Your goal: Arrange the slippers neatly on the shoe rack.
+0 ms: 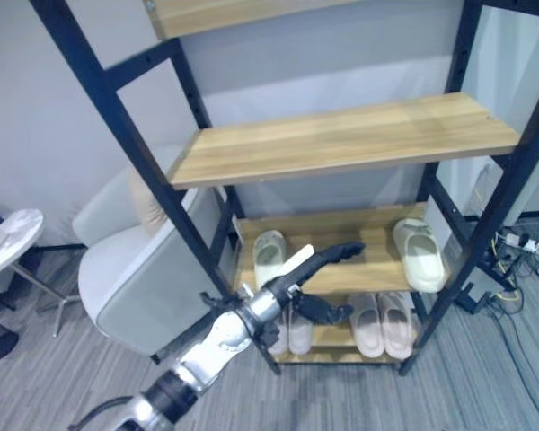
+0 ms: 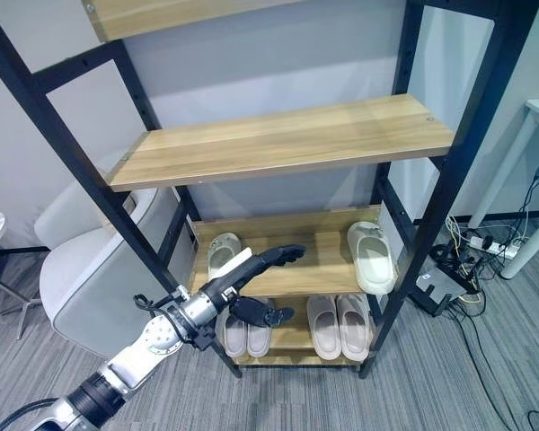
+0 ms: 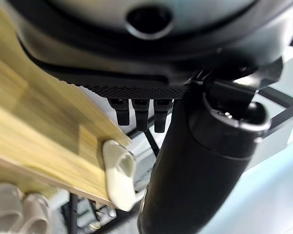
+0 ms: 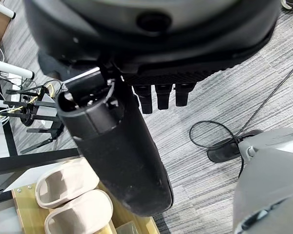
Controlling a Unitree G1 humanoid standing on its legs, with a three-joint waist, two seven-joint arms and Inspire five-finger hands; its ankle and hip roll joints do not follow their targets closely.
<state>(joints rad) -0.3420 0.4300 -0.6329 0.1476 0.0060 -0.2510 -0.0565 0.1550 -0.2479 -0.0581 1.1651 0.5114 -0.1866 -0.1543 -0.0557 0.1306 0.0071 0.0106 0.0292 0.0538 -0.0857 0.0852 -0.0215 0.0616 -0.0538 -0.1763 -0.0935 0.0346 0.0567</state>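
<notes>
1. Slippers sit on the shoe rack's two lowest wooden shelves. Second-lowest shelf: one cream slipper at its 9 o'clock end, another cream slipper at its 3 o'clock end, well apart, bare wood between them.
2. Bottom shelf: pink pair side by side, touching, twd the 3 o'clock side; pale pair twd 9 o'clock, partly hidden behind the left hand.
3. Left hand comes in from 7 o'clock and hangs in front of the second-lowest shelf, betw the two cream slippers; fingers straight and together, pointing twd 3 o'clock, thumb hanging apart below, over the pale pair. Holds nothing.
4. Left wrist view: short dark fingers in a row, thumb in the foreground, one cream slipper past them at the shelf edge; no contact seen.
5. Right hand shows in its own wrist view over grey striped carpet; fingers straight, empty, pink pair beside it.
6. Upper shelves bare wood. Pale grey armchair stands at 9 o'clock of the rack, white round table beyond it.
</notes>
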